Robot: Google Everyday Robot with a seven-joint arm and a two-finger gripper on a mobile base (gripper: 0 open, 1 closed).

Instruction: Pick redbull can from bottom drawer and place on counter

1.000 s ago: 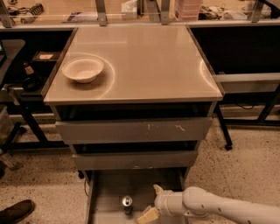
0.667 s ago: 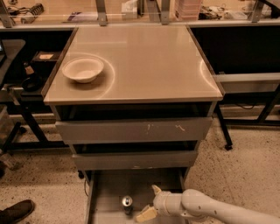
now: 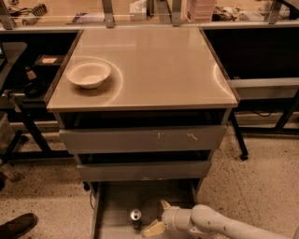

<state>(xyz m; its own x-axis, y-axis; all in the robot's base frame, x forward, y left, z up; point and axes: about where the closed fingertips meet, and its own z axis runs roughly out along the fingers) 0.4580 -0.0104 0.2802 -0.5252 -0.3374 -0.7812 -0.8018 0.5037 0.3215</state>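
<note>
The redbull can stands upright on the floor of the open bottom drawer, at the bottom of the view; only its silver top and dark upper body show. My gripper reaches in from the lower right on a white arm. It is open, its two tan fingers spread just right of the can, with a small gap between the nearer finger and the can. The counter is the glossy beige cabinet top above the drawers.
A white bowl sits on the counter's left side. Two shut grey drawers stack above the open one. A cluttered workbench runs behind. A dark shoe shows at lower left on the speckled floor.
My gripper has slid a little left inside the bottom drawer, closer to the can. The can and bowl have not moved.
</note>
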